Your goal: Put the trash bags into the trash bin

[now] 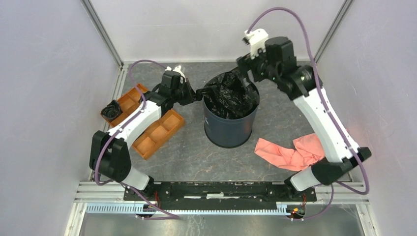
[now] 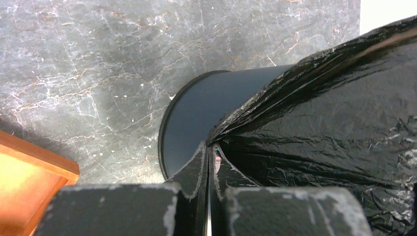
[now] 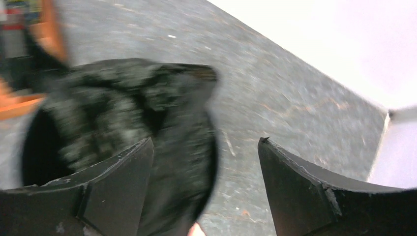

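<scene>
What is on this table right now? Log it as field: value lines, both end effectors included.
left end effector: shut, pinching an edge of the large trash bag
right end effector: open, nothing between its fingers, above the bin's far rim
large trash bag: bunched in the trash bin, some film spilling over the rim
small trash bag: wadded at the left end of the orange tray
pink cloth: crumpled on the table, right of the bin
</scene>
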Robot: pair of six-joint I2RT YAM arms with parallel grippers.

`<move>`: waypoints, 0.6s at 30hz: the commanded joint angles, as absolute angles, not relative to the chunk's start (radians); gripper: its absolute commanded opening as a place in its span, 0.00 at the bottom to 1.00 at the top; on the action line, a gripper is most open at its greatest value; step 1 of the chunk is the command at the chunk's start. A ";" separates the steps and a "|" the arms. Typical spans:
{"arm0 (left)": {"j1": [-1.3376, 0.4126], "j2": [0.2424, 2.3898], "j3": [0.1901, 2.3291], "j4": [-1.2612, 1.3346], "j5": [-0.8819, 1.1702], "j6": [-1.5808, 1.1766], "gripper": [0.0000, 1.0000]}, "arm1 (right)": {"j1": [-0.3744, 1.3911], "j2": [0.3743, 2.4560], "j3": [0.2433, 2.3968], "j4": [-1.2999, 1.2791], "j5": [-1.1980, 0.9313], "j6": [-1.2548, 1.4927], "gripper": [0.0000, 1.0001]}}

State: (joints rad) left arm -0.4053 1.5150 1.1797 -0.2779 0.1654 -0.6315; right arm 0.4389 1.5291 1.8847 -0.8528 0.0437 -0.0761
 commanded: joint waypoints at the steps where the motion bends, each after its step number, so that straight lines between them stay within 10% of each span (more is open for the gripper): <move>1: -0.401 1.445 1.133 -0.223 0.190 -0.667 0.02 | 0.641 1.439 1.917 -0.924 0.217 -0.055 0.85; 9: -0.402 1.404 1.087 -0.206 0.226 -0.675 0.02 | 0.779 1.403 1.816 -0.956 0.473 -0.002 0.87; 18: -0.401 1.373 1.062 -0.205 0.237 -0.685 0.02 | 0.747 1.367 1.750 -0.787 0.526 0.040 0.14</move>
State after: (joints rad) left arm -0.4053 1.4200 1.0733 -0.2417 0.2180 -0.6334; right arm 0.7742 1.4071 1.7844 -0.9241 0.4953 0.0067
